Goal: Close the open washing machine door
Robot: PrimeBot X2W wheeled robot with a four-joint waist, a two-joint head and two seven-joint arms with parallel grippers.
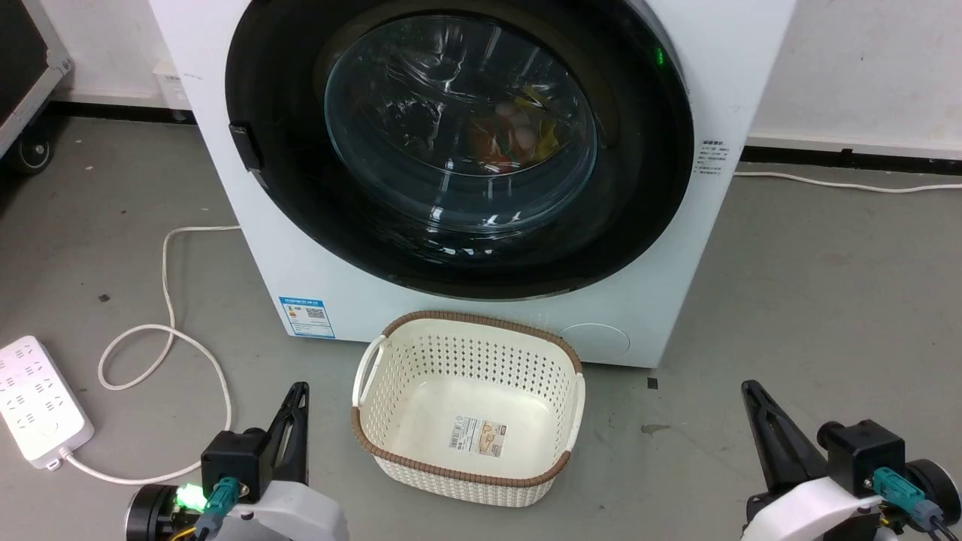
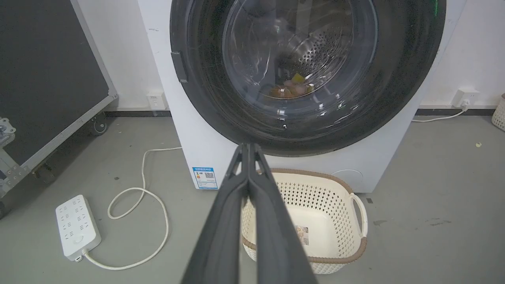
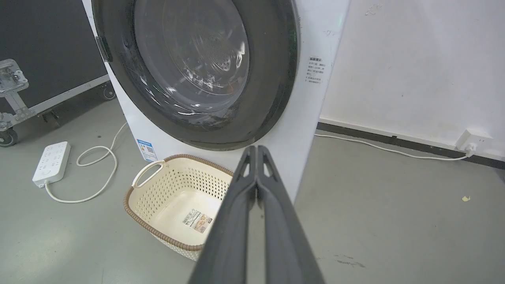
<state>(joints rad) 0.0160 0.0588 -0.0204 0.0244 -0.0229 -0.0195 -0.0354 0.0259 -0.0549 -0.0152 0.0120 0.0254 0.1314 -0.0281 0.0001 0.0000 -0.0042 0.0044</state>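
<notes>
Before the washing machine (image 1: 248, 248), the left claw (image 2: 248, 152) and right claw (image 3: 256, 152) sit clenched, empty; the washing machine door (image 1: 458, 135) looks flush, so one firm rim push would confirm latching.

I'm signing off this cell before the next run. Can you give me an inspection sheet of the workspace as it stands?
Surface: grey floor, a few small marks.
Job's things: washing machine door lies flat against the washing machine and looks shut; coloured items behind the glass.
Clutter: cream basket on the floor in front of the machine, empty but for a label.
Grippers: left gripper and right gripper both shut, holding nothing, clear of the door.
Cables: power strip with looped white cable at the left; second cable along the wall at the right.
Surroundings: white wall; black wheeled case at the left.
</notes>
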